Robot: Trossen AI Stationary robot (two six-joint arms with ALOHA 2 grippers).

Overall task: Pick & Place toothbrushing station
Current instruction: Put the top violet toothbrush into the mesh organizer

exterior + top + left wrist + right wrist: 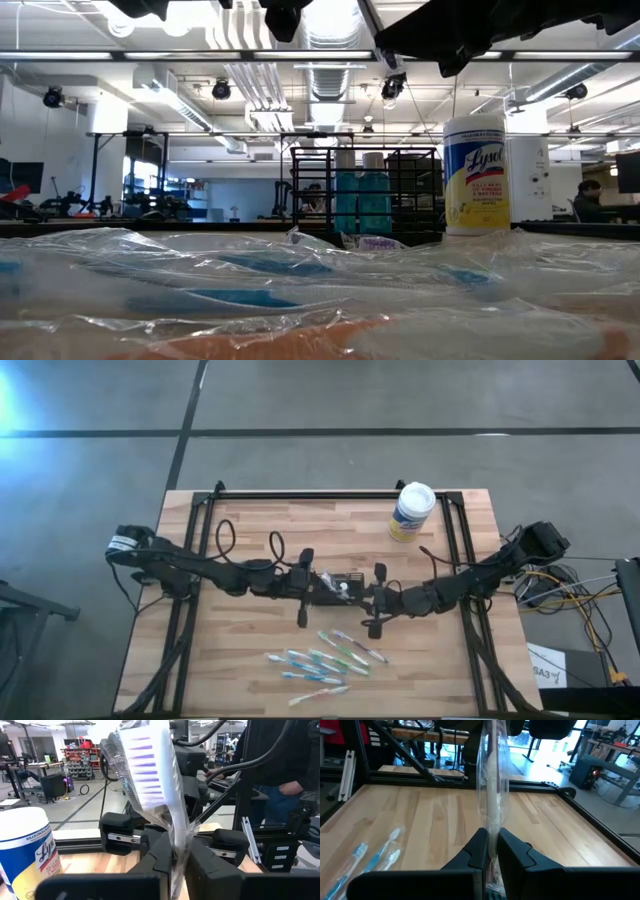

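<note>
My left gripper [322, 586] and my right gripper [366, 596] meet tip to tip over the middle of the table. Each is shut on a toothbrush in a clear plastic wrapper [343, 589]; it looks like the same one. The left wrist view shows its white head with purple bristles [147, 767] beyond my left gripper [181, 855]. The right wrist view shows its white handle [492, 785] beyond my right gripper [491, 847]. I can make out the black box-shaped toothbrushing station in the high view. My left gripper pinches the wrapped toothbrush between its two fingers at the neck below the head [179, 837], wrapper and all. The head end stands tilted beyond the fingers, clear of the table. My right gripper pinches the wrapped handle [492, 832] between its two fingers, with crumpled wrapper showing behind the fingertips. The brush runs on straight ahead of the fingers, lifted clear of the table.
Several wrapped toothbrushes [325, 660] lie loose on the wooden table near its front edge; they also show in the right wrist view [375, 852], and they fill the foreground of the low view [250, 290]. A white-lidded, yellow-labelled canister [412, 510] stands at the far right. Black frame rails [200, 560] run along the table's sides.
</note>
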